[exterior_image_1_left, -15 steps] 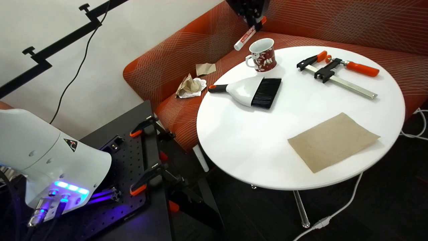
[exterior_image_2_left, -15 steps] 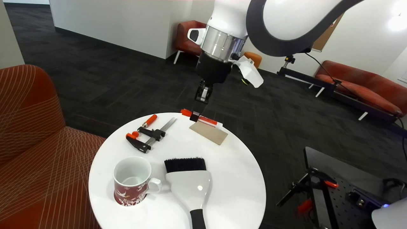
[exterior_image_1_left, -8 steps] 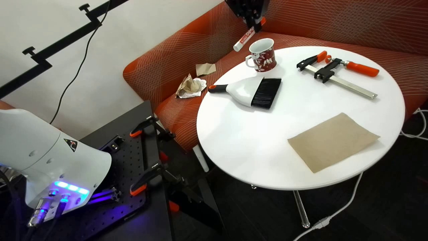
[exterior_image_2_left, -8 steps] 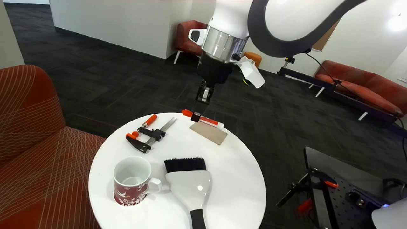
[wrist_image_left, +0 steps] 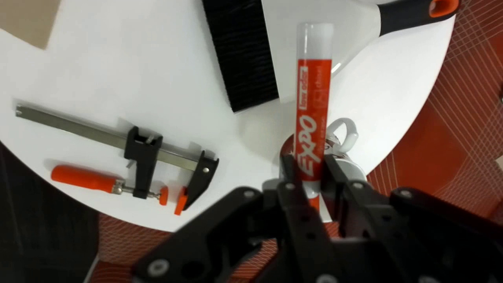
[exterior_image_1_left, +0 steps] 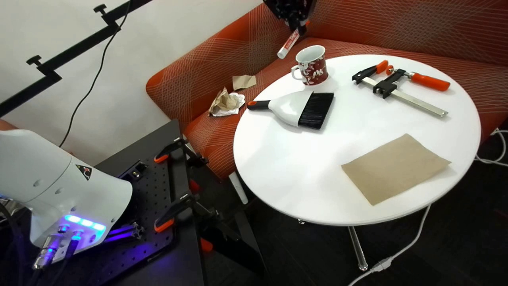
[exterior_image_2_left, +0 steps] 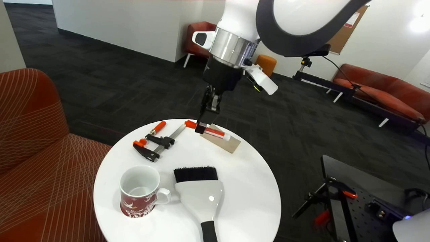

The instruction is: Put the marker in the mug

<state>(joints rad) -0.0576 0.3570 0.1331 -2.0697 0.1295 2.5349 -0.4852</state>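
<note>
My gripper [wrist_image_left: 309,169] is shut on the marker, with a finger on each side near its cap end. The red and white marker [wrist_image_left: 313,98] points away from the fingers, its white end outermost; the red cap end is partly hidden between the fingers. In an exterior view the gripper [exterior_image_2_left: 201,128] holds the marker [exterior_image_2_left: 216,132] tilted, nearer level than upright, above the table. The dark red mug with the white pattern [exterior_image_2_left: 137,203] stands upright on the table, apart from the marker. In the wrist view the mug [wrist_image_left: 351,170] is partly hidden behind the marker and fingers.
A grey brush with black bristles [exterior_image_2_left: 201,193] lies beside the mug's handle on the round white table [exterior_image_1_left: 309,171]. A red-and-black clamp [exterior_image_1_left: 420,104] and a sheet of brown paper [exterior_image_1_left: 397,169] also lie there. A red couch [exterior_image_1_left: 214,67] runs behind the table.
The gripper with the marker has shifted slightly left in both exterior views, a little lower in one of them. The marker's tilt has changed slightly. The mug has not moved.
</note>
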